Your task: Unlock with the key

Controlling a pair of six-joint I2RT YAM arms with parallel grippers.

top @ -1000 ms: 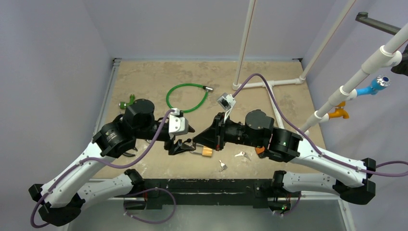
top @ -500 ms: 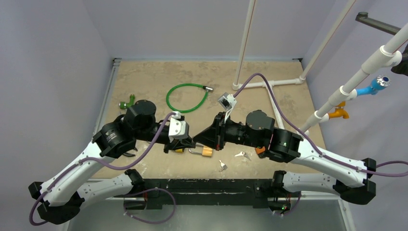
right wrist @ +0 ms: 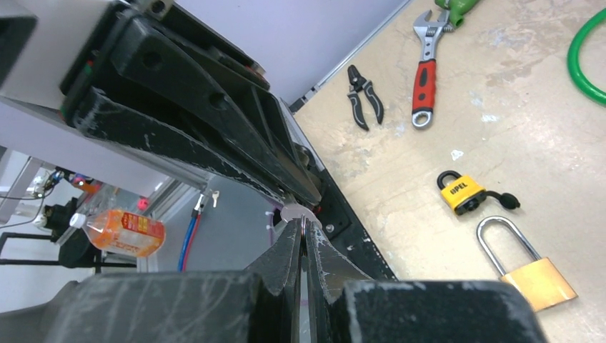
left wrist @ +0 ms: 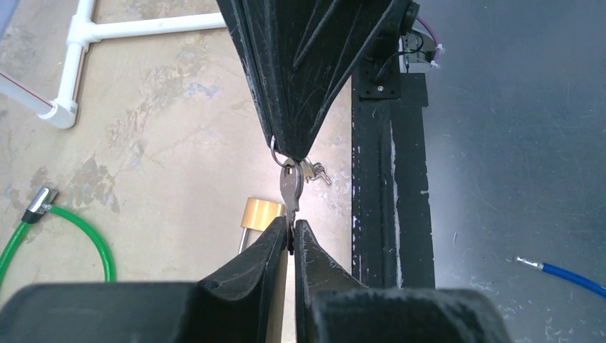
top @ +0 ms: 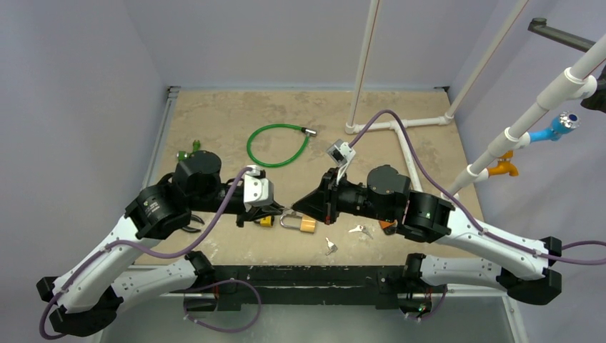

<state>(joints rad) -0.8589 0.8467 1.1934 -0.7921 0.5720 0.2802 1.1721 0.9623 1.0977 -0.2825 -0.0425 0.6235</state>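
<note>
A silver key [left wrist: 289, 187] hangs in the air between both grippers, above the table's front middle. My right gripper [right wrist: 302, 223] is shut on the key's bow and ring [left wrist: 275, 148]. My left gripper [left wrist: 291, 226] is shut on the key's lower tip, so the two gripper tips nearly meet [top: 287, 209]. A brass padlock [top: 301, 224] with a silver shackle lies flat on the table just below them, also seen in the right wrist view [right wrist: 534, 277]. A small yellow padlock [right wrist: 461, 191] lies next to it, to the left [top: 266, 221].
Loose keys [top: 330, 246] [top: 361, 230] lie near the front edge. A green cable lock [top: 277, 145] sits further back. A red-handled wrench [right wrist: 423, 78] and pliers [right wrist: 364, 93] lie at the left. White pipes [top: 400, 125] stand at the back right. A black rail [left wrist: 386, 186] borders the table front.
My left gripper was open beside the right one; it has shut on the hanging key and drawn back slightly. The right arm has hardly moved.
</note>
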